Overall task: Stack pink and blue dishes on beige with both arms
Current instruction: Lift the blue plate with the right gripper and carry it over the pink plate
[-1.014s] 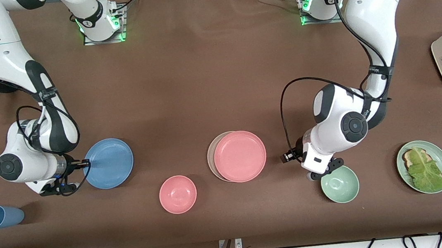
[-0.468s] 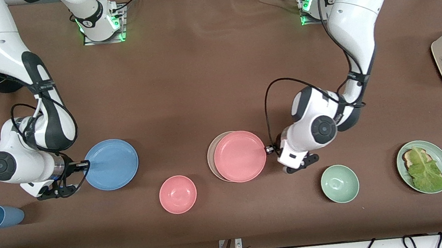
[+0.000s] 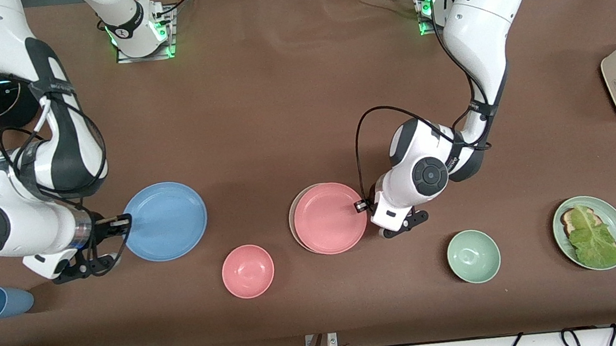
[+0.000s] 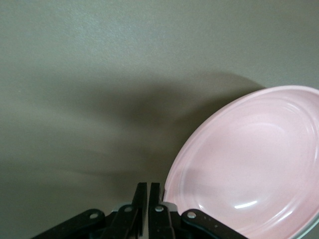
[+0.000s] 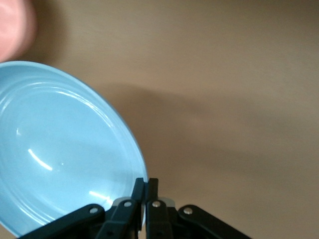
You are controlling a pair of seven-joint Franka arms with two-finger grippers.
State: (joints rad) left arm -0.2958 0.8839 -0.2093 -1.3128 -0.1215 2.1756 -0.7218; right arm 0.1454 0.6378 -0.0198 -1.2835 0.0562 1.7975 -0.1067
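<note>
Blue plate (image 3: 165, 221): seen toward the right arm's end of the table, pinched at its rim by the right gripper (image 3: 116, 222); apparently lifted clear of the brown table (image 3: 276, 101), though its height is hard to judge from the front view.
Right gripper: fingers pressed together on the blue plate's edge, as shown in the right wrist view (image 5: 146, 191); the plate (image 5: 65, 149) extends away from the fingertips.
Pink plate (image 3: 329, 217): resting on the beige plate (image 3: 293, 219) near the table's middle, slightly off centre, so that a crescent of beige is left showing toward the right arm's end.
Left gripper (image 3: 360, 206): placed at the pink plate's rim on the edge toward the left arm's end; fingers pressed together.
Left wrist view: closed fingertips (image 4: 148, 195) seen just beside the pink plate's rim (image 4: 249, 164); a grip on the rim cannot be confirmed.
Pink bowl (image 3: 248, 271): nearer to the front camera than both plates, between them.
Green bowl (image 3: 473, 256): nearer to the camera than the left gripper, toward the left arm's end.
Blue cup (image 3: 2, 302): lying by the right arm's end, near the camera edge.
</note>
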